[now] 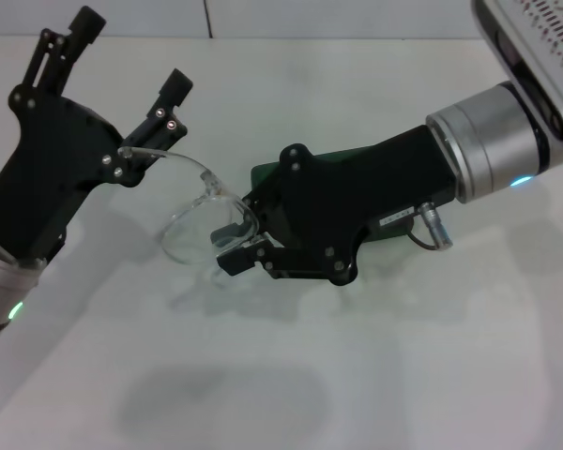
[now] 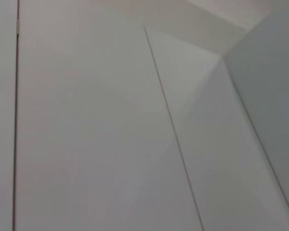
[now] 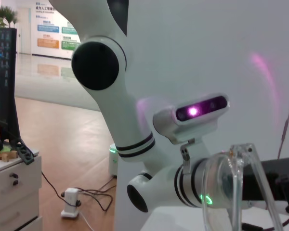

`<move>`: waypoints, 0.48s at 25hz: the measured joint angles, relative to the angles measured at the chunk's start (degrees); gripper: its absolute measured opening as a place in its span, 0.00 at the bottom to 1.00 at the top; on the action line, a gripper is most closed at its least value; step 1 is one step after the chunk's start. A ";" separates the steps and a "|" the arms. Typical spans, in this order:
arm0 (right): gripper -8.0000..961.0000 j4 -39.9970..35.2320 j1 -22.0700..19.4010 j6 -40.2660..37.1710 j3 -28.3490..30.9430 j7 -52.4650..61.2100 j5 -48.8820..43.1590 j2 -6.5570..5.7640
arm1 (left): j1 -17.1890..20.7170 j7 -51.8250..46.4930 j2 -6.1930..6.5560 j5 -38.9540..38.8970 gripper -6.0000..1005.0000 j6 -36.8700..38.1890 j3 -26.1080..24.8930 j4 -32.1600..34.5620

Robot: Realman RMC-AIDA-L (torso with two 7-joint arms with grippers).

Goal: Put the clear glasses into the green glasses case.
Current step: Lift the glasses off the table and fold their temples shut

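The right gripper (image 1: pixel 233 246) is nearest, and its fingers are almost closed, pinching the front of the clear glasses (image 1: pixel 192 230). The left gripper (image 1: pixel 136 94) has its fingers wide apart, with one thin arm of the glasses touching its lower finger. The glasses are held up above the white worktop (image 1: pixel 263 375). They look light, slippery and easy to bend, so the thick frame is the best place to hold. The green glasses case (image 1: pixel 357 159) hides behind the right gripper.

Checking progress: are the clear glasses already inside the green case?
No, the clear glasses hang between both grippers, beside the green glasses case.
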 joint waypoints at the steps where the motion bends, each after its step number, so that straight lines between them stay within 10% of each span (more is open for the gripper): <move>1: 0.14 0.02 0.04 0.29 -0.20 0.01 0.00 0.00 | -0.16 -0.06 -0.01 0.18 0.89 0.13 0.05 0.00; 12: 0.14 -0.06 -0.21 1.87 -0.34 0.06 0.23 -0.09 | -0.56 -0.28 -0.04 1.11 0.89 0.80 0.23 0.00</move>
